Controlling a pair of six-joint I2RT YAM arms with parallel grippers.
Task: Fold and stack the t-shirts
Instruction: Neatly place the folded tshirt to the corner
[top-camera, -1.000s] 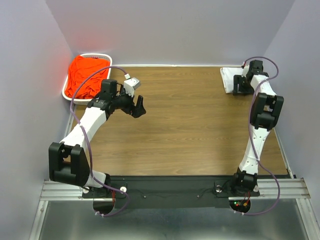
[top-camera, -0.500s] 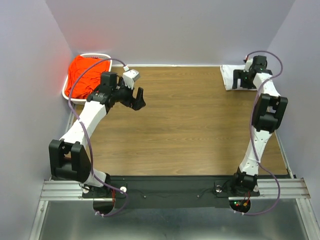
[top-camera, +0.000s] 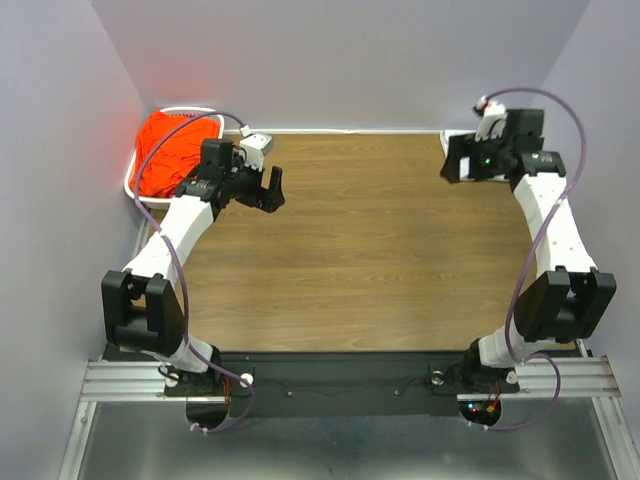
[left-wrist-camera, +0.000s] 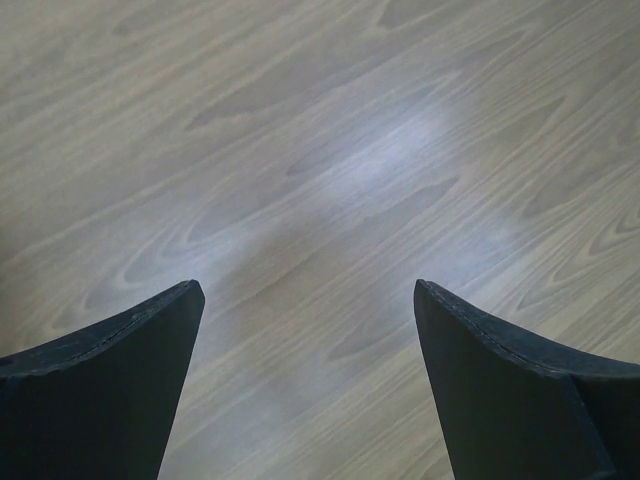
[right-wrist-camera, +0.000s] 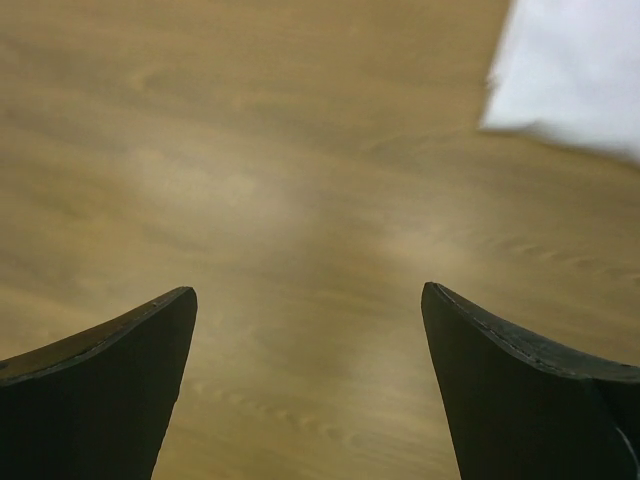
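T-shirts lie at the two far corners of your workspace, well apart from each other. You have the orange-red t-shirt (top-camera: 163, 155) bunched in a loose heap inside the white slotted basket (top-camera: 197, 110), which stands at the far left corner of the table (top-camera: 380, 260), close to the left wall. The shirt is crumpled, not folded, and it fills most of the basket. You find the white t-shirt (right-wrist-camera: 575, 70) at the far right corner. From above, the right arm (top-camera: 555, 225) covers nearly all of it, so only bits of white show at its left edge, between the gripper's fingers and along its near edge. Your right wrist camera catches one corner of it lying flat on the wood, at the upper right of that view, blurred and clear of both fingers. You cannot tell from these views how neatly it is folded.

Your right gripper (right-wrist-camera: 310, 292) hangs over bare wood just beside the white t-shirt, on the side toward the table's middle. Its jaws are spread wide with nothing between them. Your left gripper (left-wrist-camera: 308, 288) hovers near the basket, to its right, over plain wood grain. Its jaws stand wide apart too and carry nothing. Neither gripper touches cloth. The left arm (top-camera: 180, 230) reaches up along the table's left side, and the right arm rises along the right side.
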